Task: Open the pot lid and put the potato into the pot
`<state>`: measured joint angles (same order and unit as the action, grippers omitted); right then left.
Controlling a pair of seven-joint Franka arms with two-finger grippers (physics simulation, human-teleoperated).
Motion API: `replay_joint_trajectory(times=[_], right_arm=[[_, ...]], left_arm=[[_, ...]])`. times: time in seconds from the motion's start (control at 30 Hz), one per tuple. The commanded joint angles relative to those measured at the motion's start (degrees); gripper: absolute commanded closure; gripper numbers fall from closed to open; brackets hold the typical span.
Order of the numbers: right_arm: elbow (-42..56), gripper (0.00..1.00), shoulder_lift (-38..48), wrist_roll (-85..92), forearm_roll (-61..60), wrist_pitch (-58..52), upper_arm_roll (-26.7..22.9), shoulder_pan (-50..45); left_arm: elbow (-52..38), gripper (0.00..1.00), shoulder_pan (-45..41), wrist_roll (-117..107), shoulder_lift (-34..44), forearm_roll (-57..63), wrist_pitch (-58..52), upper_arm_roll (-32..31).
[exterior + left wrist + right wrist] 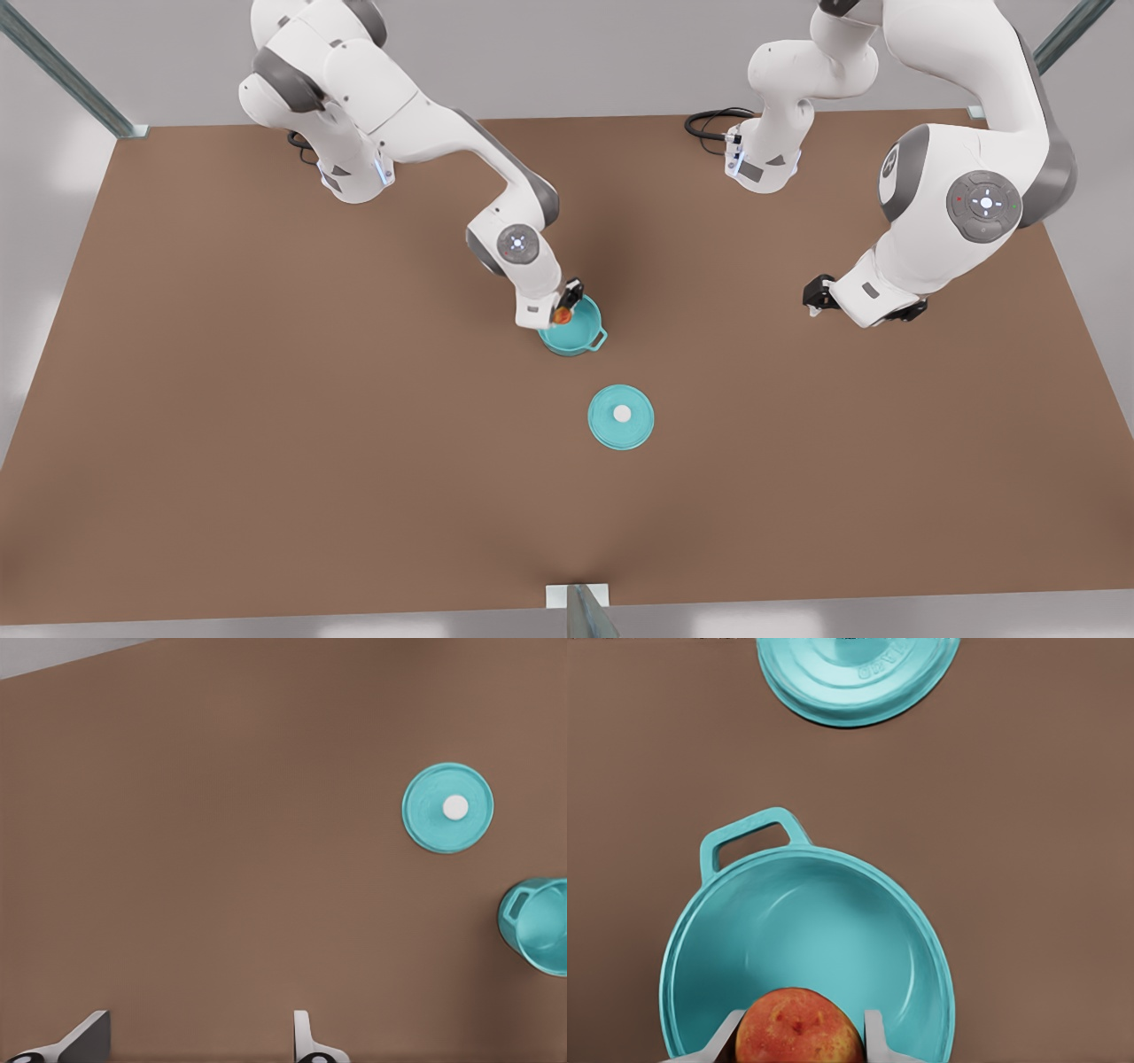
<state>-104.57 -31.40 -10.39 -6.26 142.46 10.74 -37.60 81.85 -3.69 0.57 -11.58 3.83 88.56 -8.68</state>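
The teal pot (pixel 580 340) stands uncovered near the table's middle, its teal inside bare (pixel 815 921). My right gripper (pixel 564 308) hangs over the pot's rim, shut on the yellow, red-blotched potato (pixel 563 315), which sits between the fingers (pixel 799 1032) above the pot's inner edge. The pot lid (pixel 621 416), a flat teal disc with a white knob, lies flat on the table just in front of the pot, apart from it (pixel 855 678). My left gripper (pixel 819 297) waits at the front view's right, open and holding nothing (pixel 195 1045), with the lid (pixel 447 808) and pot (pixel 540 926) off to one side.
The brown table (pixel 266 425) spreads wide around the pot and lid. A black cable (pixel 709 124) lies by the arm base at the back. A metal post (pixel 580 610) stands at the front edge's middle.
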Motion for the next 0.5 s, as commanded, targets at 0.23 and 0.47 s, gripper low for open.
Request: replay_joint_trajectory(times=[0.23, 0.47], right_arm=[[1.12, 0.0, 7.05, -6.23, 1.25, -7.1, -8.53, 0.07], [9.56, 0.0, 10.93, 42.12, 0.72, -26.18, -43.36, 13.68]], left_arm=[[0.06, 0.0, 0.0, 1.37, -0.11, -0.05, -0.05, -0.02], [0.59, 0.0, 0.09, 0.93, -0.73, -0.93, -0.05, -0.02]])
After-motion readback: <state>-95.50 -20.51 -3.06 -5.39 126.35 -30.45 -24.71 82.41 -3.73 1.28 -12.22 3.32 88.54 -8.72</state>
